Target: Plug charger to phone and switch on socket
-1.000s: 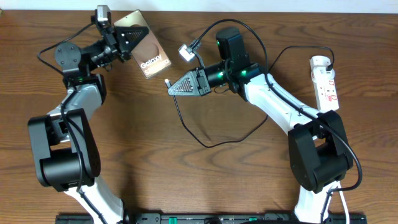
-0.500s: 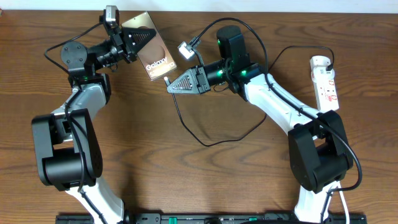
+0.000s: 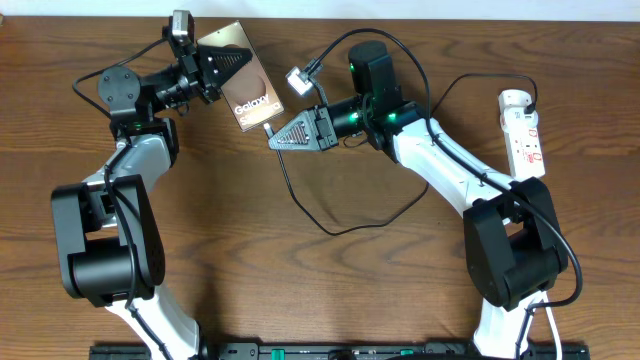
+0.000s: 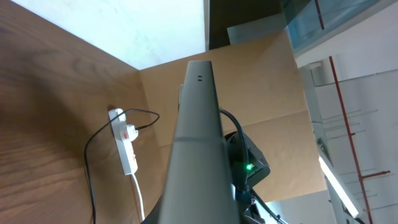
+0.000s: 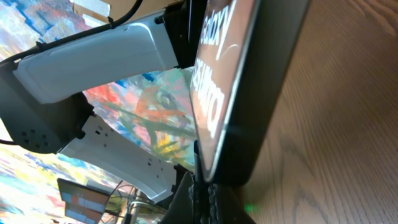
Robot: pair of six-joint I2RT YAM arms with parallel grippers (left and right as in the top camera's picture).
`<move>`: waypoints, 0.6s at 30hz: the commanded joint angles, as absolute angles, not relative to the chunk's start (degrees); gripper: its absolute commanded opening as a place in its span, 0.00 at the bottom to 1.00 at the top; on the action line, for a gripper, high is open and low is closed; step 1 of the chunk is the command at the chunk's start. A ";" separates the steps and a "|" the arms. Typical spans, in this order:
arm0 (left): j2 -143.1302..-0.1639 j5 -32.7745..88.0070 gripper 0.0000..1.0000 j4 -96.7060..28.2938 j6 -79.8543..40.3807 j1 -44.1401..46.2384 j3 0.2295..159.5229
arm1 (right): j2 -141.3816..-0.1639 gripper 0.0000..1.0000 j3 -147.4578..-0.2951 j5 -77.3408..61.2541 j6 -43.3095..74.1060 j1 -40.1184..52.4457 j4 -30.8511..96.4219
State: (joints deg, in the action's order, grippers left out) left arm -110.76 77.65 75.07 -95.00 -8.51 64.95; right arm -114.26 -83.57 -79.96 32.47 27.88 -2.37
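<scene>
Brown wood-grain table (image 3: 200, 250) fills the overhead view, with both arms reaching toward its far side, left of centre. The left gripper (image 3: 230, 62) is clamped on the phone (image 3: 252, 98), angling it so that its lower short edge points toward the right arm. The right gripper (image 3: 275, 137) is pinched tight on the plug end of the charger (image 3: 335, 233), whose thin black cable drops from the fingertips and loops across the wood. The tip sits just beside the phone's lower edge, but this view does not show whether they touch. The socket (image 3: 524, 135) lies well apart at the right edge, with neither gripper near it. From the left wrist, the phone (image 4: 198, 143) shows edge-on as a narrow grey slab up the middle, and the socket (image 4: 124, 149) is small beyond it; the fingers themselves are out of frame. From the right wrist, the phone (image 5: 249, 93) looms close with its white lettering sideways and its bottom edge right above the right gripper (image 5: 202, 190). The port and plug tip are too dark to make out. The step in hand looks like insertion. It calls for squaring the plug's axis with the port before pushing, then a slow, straight advance while the left arm braces the phone. If the tip rides on the rim, it is better to back off and re-aim than to force it.
</scene>
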 commanded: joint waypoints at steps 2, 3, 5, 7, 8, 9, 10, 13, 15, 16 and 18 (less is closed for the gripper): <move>-110.04 76.73 0.07 75.99 -96.77 -8.64 65.69 | -114.02 0.01 -84.20 -80.03 32.77 28.18 -2.35; -110.04 76.82 0.07 75.99 -96.77 -8.64 65.69 | -114.02 0.01 -84.20 -80.01 32.77 28.18 -2.37; -110.04 77.08 0.07 75.99 -96.75 -8.64 65.69 | -114.02 0.01 -84.20 -80.03 32.77 28.16 -2.37; -110.04 77.38 0.07 76.03 -96.47 -8.64 65.69 | -114.02 0.01 -84.20 -80.03 32.77 28.18 -2.37; -110.04 77.54 0.07 76.03 -96.23 -8.64 65.69 | -114.02 0.01 -84.20 -80.05 32.77 28.18 -2.39; -110.04 77.58 0.07 76.03 -95.94 -8.64 65.69 | -114.02 0.01 -84.20 -80.07 32.77 28.18 -2.39; -110.04 77.58 0.07 76.03 -95.61 -8.64 65.69 | -114.02 0.01 -84.23 -80.07 32.77 28.18 -2.39; -110.04 77.56 0.07 76.03 -94.98 -8.64 65.69 | -114.02 0.01 -84.20 -80.09 32.77 28.18 -2.39; -110.04 77.58 0.07 76.03 -94.98 -8.64 65.69 | -114.02 0.01 -84.23 -80.07 32.77 28.18 -2.39; -110.04 77.58 0.07 76.03 -94.98 -8.64 65.69 | -114.02 0.01 -84.20 -80.09 32.77 28.18 -2.39; -110.04 78.04 0.07 76.03 -94.98 -8.64 65.69 | -114.02 0.01 -84.20 -80.07 32.77 28.18 -2.42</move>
State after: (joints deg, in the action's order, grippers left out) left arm -110.76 77.69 75.09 -95.77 -8.51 64.95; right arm -114.26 -83.57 -79.88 32.47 27.88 -2.37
